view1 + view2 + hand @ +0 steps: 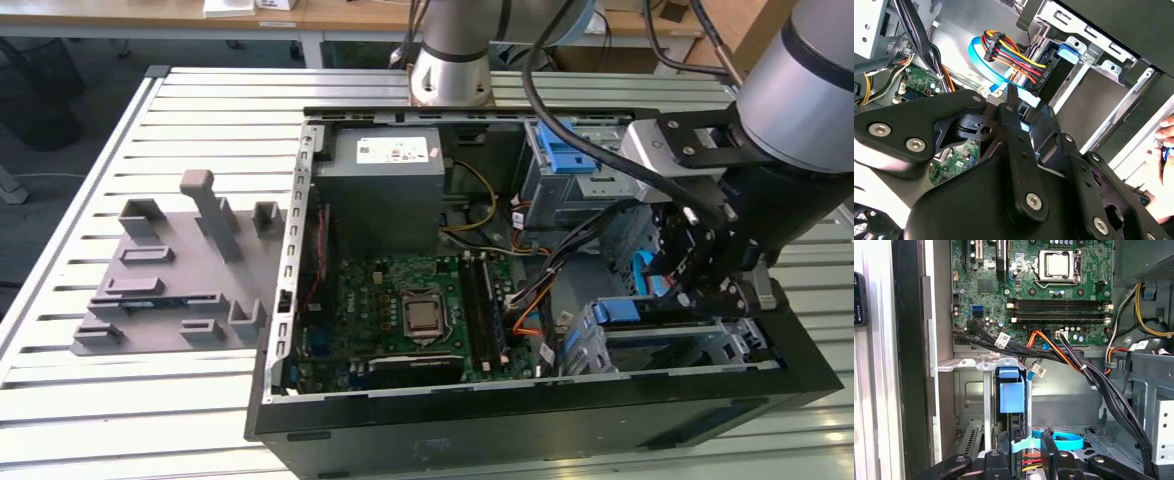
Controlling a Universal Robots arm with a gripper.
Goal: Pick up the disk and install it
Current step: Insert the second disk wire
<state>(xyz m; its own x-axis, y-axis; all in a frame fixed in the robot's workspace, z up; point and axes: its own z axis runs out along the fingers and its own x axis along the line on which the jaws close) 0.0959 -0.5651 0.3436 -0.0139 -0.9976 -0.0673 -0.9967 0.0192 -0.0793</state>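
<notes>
Exterior view shows my gripper (707, 280) low inside the open computer case (534, 425), down by the metal cage (731, 342) in one corner. The disk (641, 312) is right under my gripper. I can see its blue frame poking out of the cage.

In the first wrist view the disk (1011, 395) stands on its thin edge in a slot of the cage, straight in front of my gripper. The blue frame is on the side facing me. Past the disk, farther from me, is the green board (1054, 295) with its chip. Black wires (1104, 385) run from the board down beside the cage.

In the second wrist view a plug with coloured wires (1014, 55) and a flat blue cable (985, 64) sit just in front of my gripper, at the end of the disk. A person's hand (1163, 150) is off to one side, outside the case.

I think the pick-up part is done, because the disk is not lying on the table. It is already in its slot. I cannot tell if it is pushed all the way in or clicked in place. I also cannot tell if my gripper is squeezing the disk or has let go.
</notes>
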